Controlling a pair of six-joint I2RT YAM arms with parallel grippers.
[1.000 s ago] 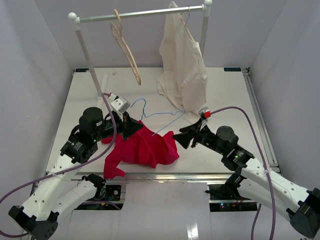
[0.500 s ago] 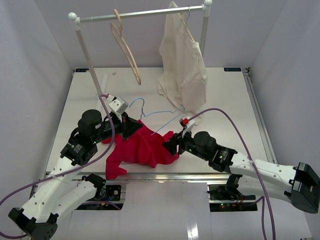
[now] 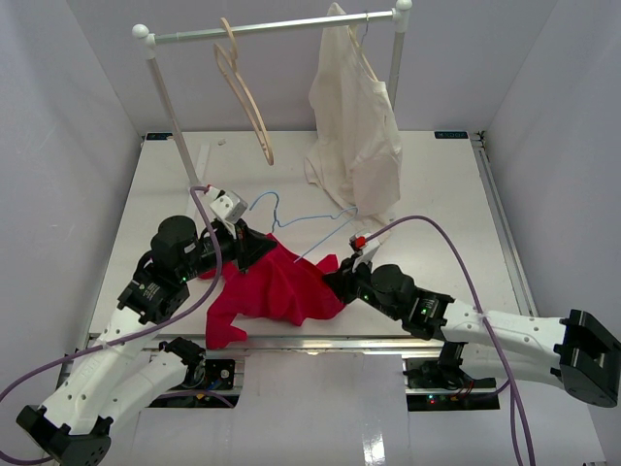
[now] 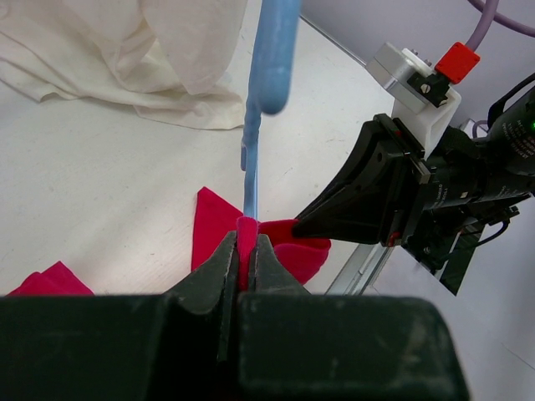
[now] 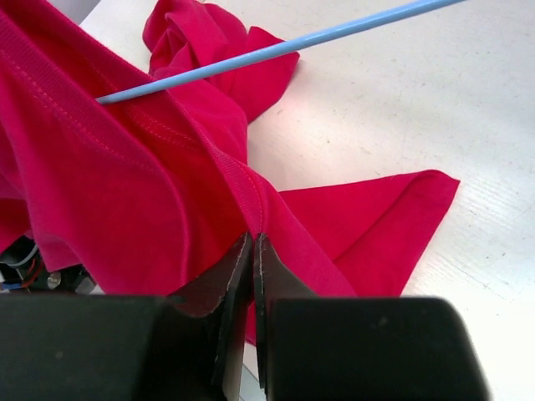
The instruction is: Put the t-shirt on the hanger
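Note:
The crimson t-shirt (image 3: 277,286) lies bunched on the table in front of both arms. My left gripper (image 3: 260,249) is shut on a fold of its cloth (image 4: 247,234), and the light-blue wire hanger (image 4: 251,167) rises right out of that pinch. The hanger (image 3: 312,218) slants above the table with one end inside the t-shirt. My right gripper (image 3: 337,282) is shut on a stitched edge of the t-shirt (image 5: 209,159); the right wrist view shows its jaws (image 5: 252,240) closed on the seam, the hanger wire (image 5: 276,50) passing above. The right gripper (image 4: 309,221) points at the left one.
A clothes rail (image 3: 272,26) at the back carries a pale wooden hanger (image 3: 247,102) and a cream-white garment (image 3: 354,126) whose hem lies on the table. The rail's left post (image 3: 173,121) stands just behind my left arm. A metal strip (image 3: 340,342) marks the near table edge.
My right arm swung left and down to the t-shirt's right edge, and its jaws went from open to shut on the cloth. The left gripper kept its hold and barely moved.

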